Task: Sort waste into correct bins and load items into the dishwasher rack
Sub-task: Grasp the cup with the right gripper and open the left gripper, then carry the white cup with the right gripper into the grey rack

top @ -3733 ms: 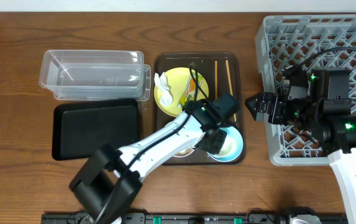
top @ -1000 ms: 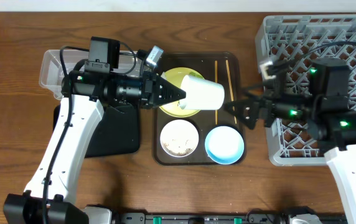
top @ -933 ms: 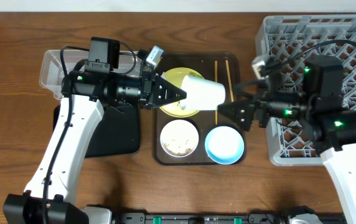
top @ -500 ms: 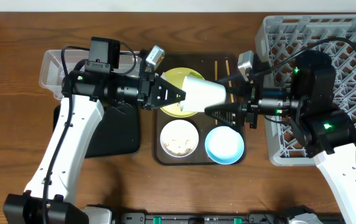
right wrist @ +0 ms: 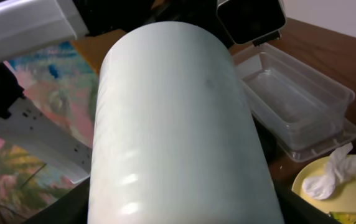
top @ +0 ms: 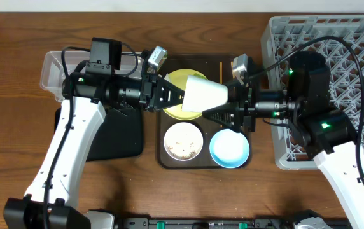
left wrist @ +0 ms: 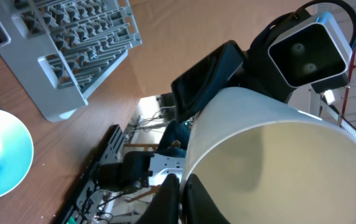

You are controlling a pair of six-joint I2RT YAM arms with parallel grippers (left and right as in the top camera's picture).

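My left gripper [top: 183,98] is shut on the rim of the small white cup [top: 205,95] and holds it on its side in the air above the yellow plate [top: 181,77]. In the left wrist view its fingers [left wrist: 177,198] pinch the cup wall [left wrist: 271,155]. My right gripper [top: 223,109] is open, with a finger on each side of the cup's base end. The cup [right wrist: 178,124] fills the right wrist view. A crumpled tissue [right wrist: 333,174] lies on the plate. The white bowl [top: 182,141] holds rice scraps. The blue bowl [top: 229,147] sits beside it. Chopsticks [top: 221,66] lie behind. The wrapper is hidden.
The brown serving tray [top: 160,159] holds the dishes. The grey rack [top: 360,38] stands at the right, behind my right arm. The clear tub [top: 74,70] and the black tray [top: 112,143] lie at the left, under my left arm.
My left gripper lifted the cup off the tray and holds it still. My right gripper moved left from the rack until its fingers straddle the cup's base.
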